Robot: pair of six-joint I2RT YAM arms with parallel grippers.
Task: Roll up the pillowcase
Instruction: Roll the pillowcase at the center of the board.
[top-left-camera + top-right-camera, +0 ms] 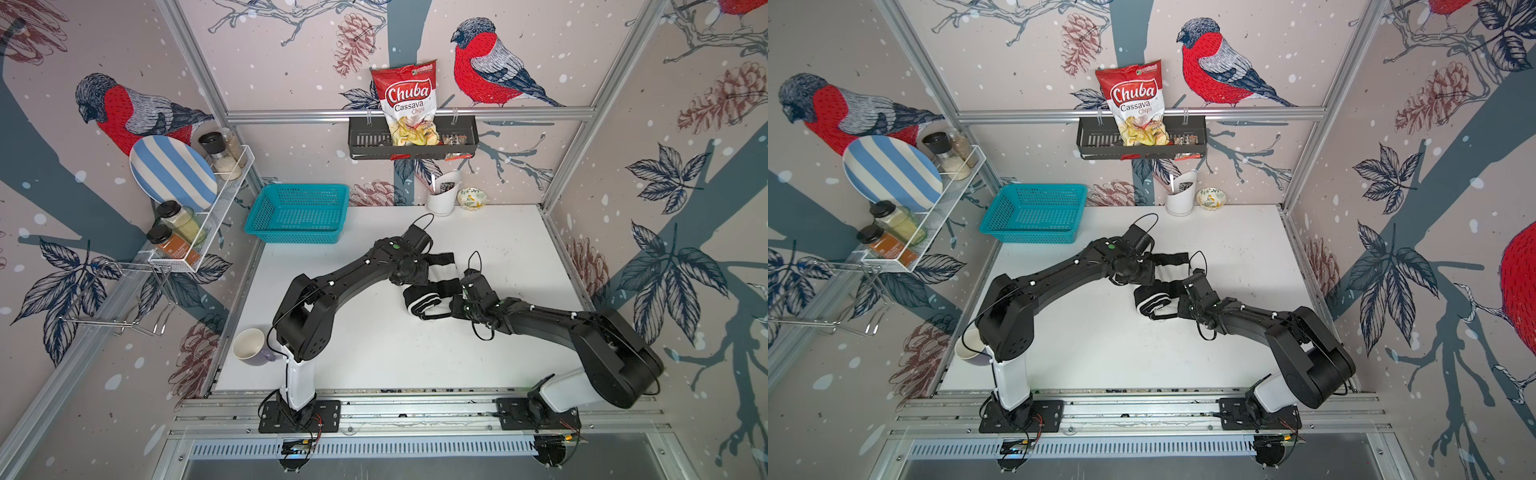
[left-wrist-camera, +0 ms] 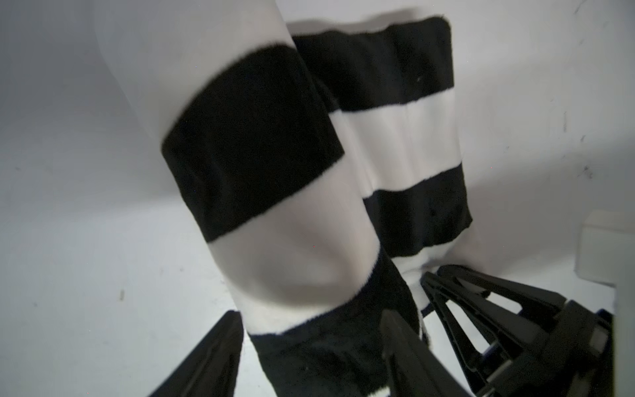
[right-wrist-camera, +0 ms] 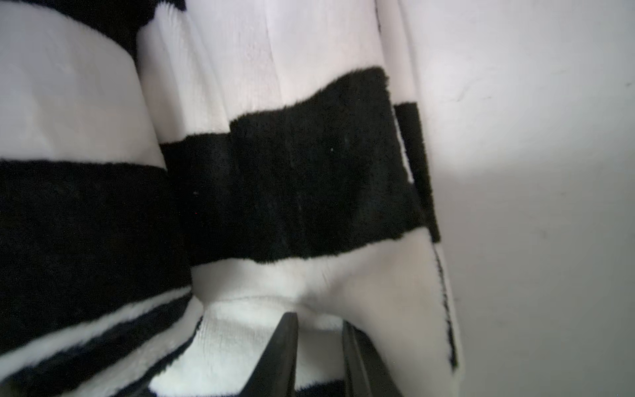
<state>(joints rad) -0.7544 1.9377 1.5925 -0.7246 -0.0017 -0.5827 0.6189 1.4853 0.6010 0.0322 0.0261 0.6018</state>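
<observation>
Your left jaws stand wide above the rolled pillowcase (image 2: pixel 254 144). Your right jaws are narrow and nip a white fold of the same cloth between their fingers (image 3: pixel 280 354). On the white worktop (image 1: pixel 374 353) the pillowcase (image 1: pixel 424 301) (image 1: pixel 1152 301) sits mid-surface between the two wrists, mostly rolled, with a flat striped strip lying beside the roll toward the back wall; well apart from it you see the teal basket (image 1: pixel 299 212) at the back left and the mug (image 1: pixel 249 347) at the front left edge.
</observation>
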